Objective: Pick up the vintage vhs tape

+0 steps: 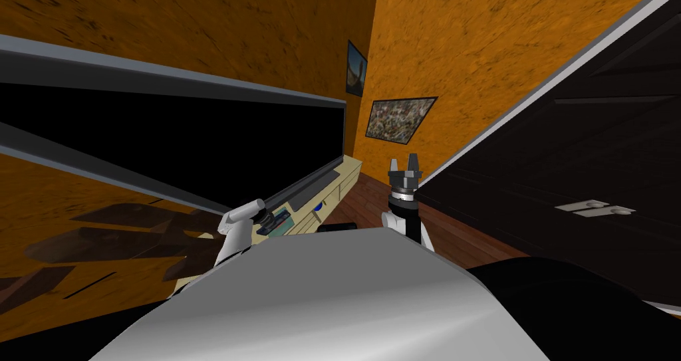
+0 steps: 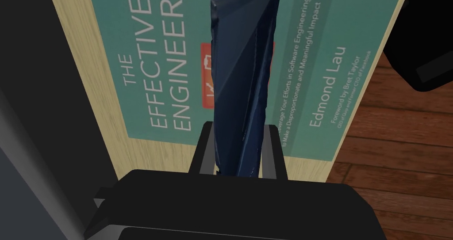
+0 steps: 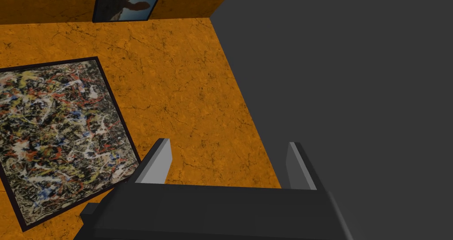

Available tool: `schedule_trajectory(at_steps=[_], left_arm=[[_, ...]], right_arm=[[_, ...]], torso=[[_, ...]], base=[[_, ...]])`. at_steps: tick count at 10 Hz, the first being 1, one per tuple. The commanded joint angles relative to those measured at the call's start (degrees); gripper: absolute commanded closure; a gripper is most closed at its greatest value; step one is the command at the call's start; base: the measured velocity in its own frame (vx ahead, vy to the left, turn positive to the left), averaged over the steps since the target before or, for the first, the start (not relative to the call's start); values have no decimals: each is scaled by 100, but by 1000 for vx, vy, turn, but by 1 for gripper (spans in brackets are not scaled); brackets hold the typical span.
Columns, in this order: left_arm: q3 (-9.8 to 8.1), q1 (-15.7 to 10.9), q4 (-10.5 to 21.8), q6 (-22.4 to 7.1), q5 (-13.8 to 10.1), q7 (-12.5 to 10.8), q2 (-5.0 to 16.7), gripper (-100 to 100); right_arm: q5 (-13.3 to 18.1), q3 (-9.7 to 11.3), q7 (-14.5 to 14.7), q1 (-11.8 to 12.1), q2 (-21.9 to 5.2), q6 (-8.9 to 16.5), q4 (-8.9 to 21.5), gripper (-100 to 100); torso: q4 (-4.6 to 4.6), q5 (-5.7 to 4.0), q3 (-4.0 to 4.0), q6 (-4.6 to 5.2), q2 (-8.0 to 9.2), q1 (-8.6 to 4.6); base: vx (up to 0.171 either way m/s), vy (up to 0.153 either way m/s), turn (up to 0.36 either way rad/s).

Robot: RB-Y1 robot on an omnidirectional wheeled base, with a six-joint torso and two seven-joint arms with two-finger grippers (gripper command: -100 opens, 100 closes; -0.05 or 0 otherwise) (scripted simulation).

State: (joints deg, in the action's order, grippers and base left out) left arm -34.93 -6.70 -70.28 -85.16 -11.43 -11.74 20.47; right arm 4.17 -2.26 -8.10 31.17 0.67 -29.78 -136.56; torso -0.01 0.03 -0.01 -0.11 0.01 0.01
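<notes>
Grips the dark blue VHS tape (image 2: 243,60) in the closed left hand (image 2: 239,131), on edge above a teal book (image 2: 155,74) on the light wood worktop (image 2: 77,87). Grasp done; lift remaining, clearance from book not confirmable. Raise straight up: worktop edge and floor (image 2: 398,135) just beside, black panel (image 1: 199,137) close opposite. Holds right hand (image 3: 228,146) open, raised well apart.

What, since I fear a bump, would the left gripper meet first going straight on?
Probably the teal book on the light wooden top, straight beyond the dark blue tape that the left gripper is shut on; depth unclear.
</notes>
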Motion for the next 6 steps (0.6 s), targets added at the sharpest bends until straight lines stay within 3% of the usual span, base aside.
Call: schedule_trajectory(at_steps=[1, 2, 4, 5, 6], left_arm=[[0, 0, 0, 0, 0, 0, 0, 0], [-53, -5, -178, -204, -12, -8, 45, 100], [-104, -16, -333, -404, -26, -11, 93, 100], [-87, -16, -269, -321, -20, -7, 80, 100], [-89, -20, -279, -341, -20, -11, 83, 0]], right_arm=[[0, 0, 0, 0, 0, 0, 0, 0], [0, 0, 0, 0, 0, 0, 0, 0], [0, 0, 0, 0, 0, 0, 0, 0], [0, 0, 0, 0, 0, 0, 0, 0], [0, 0, 0, 0, 0, 0, 0, 0]], torso=[[0, 0, 0, 0, 0, 0], [0, 0, 0, 0, 0, 0], [2, -4, 2, 0, 3, 0], [3, -4, 2, 1, 2, -2], [1, -3, 2, 0, 2, -3]], base=[[0, 0, 0], [3, 12, -3], [-2, 2, -7], [0, 0, 0], [0, 0, 0]])
